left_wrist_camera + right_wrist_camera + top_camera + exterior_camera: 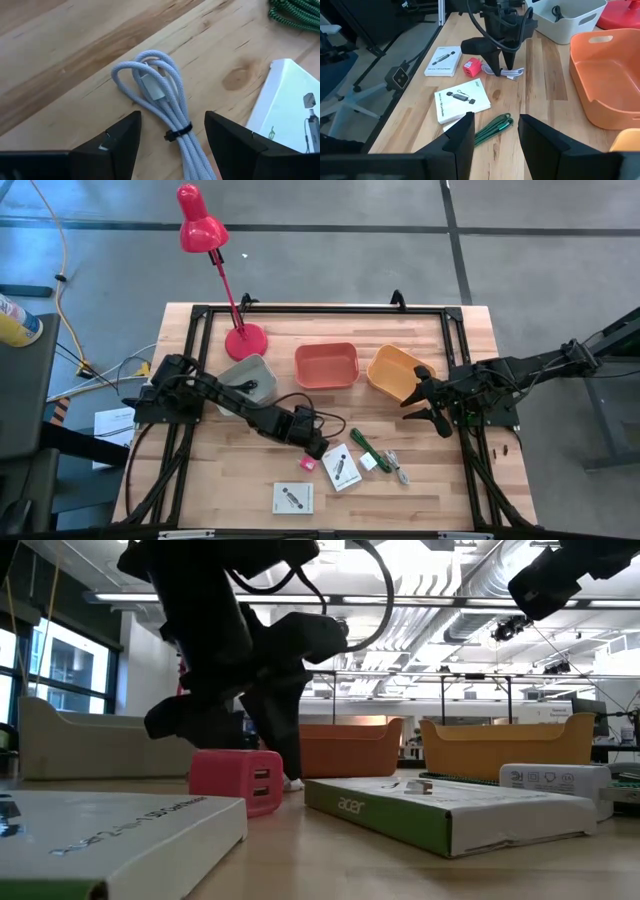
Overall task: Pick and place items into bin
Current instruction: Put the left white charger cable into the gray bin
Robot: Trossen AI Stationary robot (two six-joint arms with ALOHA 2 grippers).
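Observation:
My left gripper (172,120) is open and points down at a coiled white braided cable (160,95) that lies flat on the table. Its two fingers stand on either side of the cable's black tie (178,132). The right wrist view shows this gripper (502,70) just over the cable (514,73). Near it lie a pink block (307,465), two white cards (341,467) (293,498), a green cable (368,445), a small white block (370,463) and a grey cable (400,470). My right gripper (425,412) is open and empty beside the yellow bin (398,372).
Three bins stand in a row at the back: a grey-white one (240,372) holding a black cable (252,387), a red-orange one (326,365) and the yellow one. A red desk lamp (245,340) stands at the back left. A black frame (320,308) runs around the table.

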